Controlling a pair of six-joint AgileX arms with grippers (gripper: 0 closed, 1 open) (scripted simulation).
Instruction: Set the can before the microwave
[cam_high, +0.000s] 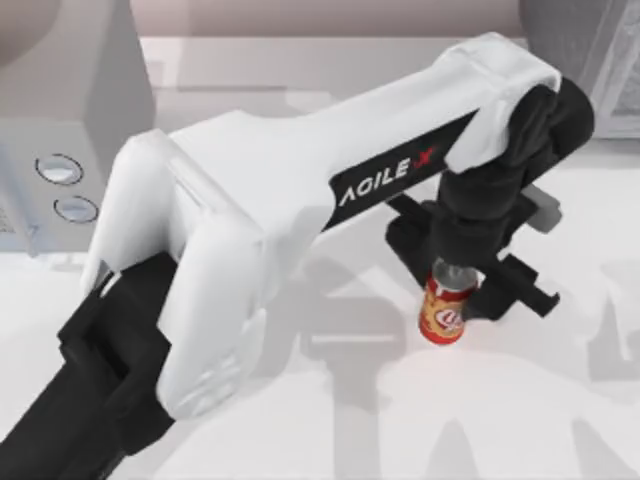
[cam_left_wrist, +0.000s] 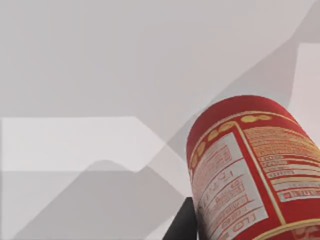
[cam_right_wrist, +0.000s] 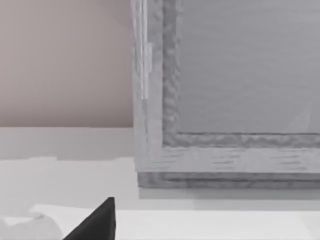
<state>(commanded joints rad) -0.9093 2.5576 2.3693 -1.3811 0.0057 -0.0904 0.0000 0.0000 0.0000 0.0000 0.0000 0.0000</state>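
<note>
While standing upright right of centre | small red silver-topped can (cam_high: 446, 312) | gripped by left gripper (cam_high: 462, 268) | light grey two-dial microwave (cam_high: 62, 120) far left.

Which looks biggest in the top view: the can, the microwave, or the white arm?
1. The left arm: biggest, though nearest the camera.
2. The microwave: cut off by the picture's edge, so really unsure.
3. The can: smallest, at the left gripper.

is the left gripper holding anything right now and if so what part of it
The left gripper sits over the can at its silver top end, fingers either side; a closed grasp cannot be confirmed.
</note>
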